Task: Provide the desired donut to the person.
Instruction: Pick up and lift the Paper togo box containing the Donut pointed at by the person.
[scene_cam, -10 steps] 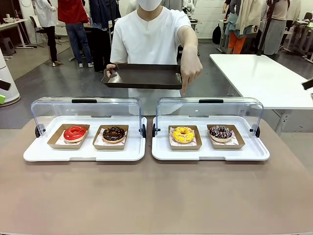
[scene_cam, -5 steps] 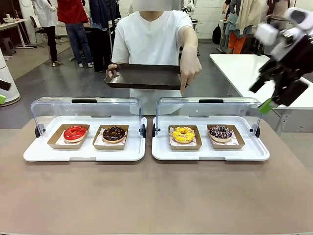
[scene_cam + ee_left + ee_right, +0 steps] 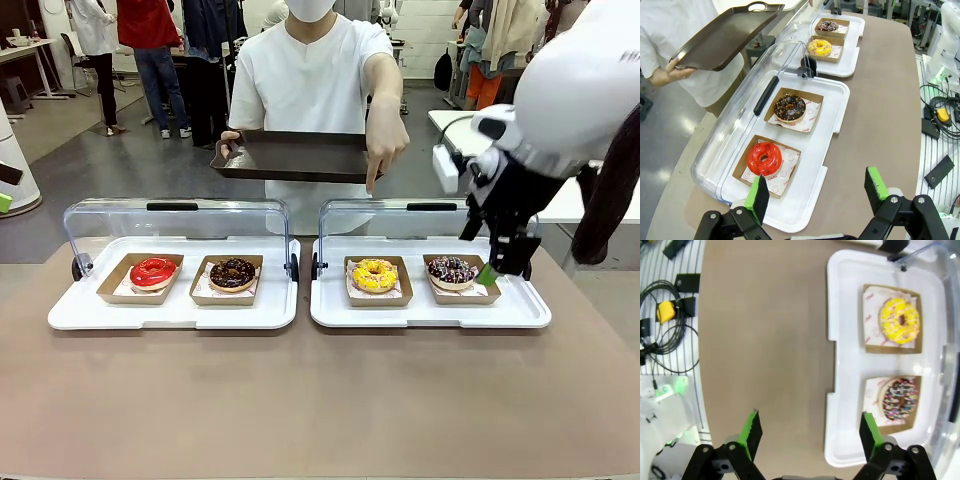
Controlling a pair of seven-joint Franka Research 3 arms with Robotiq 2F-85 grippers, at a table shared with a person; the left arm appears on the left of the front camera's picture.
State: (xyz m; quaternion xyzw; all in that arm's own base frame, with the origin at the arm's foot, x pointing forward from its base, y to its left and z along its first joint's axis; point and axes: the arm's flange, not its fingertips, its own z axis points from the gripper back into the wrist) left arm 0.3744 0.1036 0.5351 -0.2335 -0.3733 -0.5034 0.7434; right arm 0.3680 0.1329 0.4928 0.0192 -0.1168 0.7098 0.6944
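While the person across the table points one hand straight down at the yellow donut and holds a brown tray ready, the right gripper hangs over the outer end of the same white case. There it is closer to the sprinkled chocolate donut than to the yellow one.

From the left wrist, the left gripper has its jaws wide apart and empty, high over the near end of the other case, just beside the red donut and well apart from the yellow one.

From the right wrist, that gripper's jaws are also spread wide, with bare table and the white case's edge between them. Both donuts lie off to one side in their cardboard boats, the sprinkled one nearer.

My worry is a drop onto the wrong donut, since the sprinkled one is closest. The wrist could also knock the raised clear lid, or the pads could crush the icing or catch the boat's wall.
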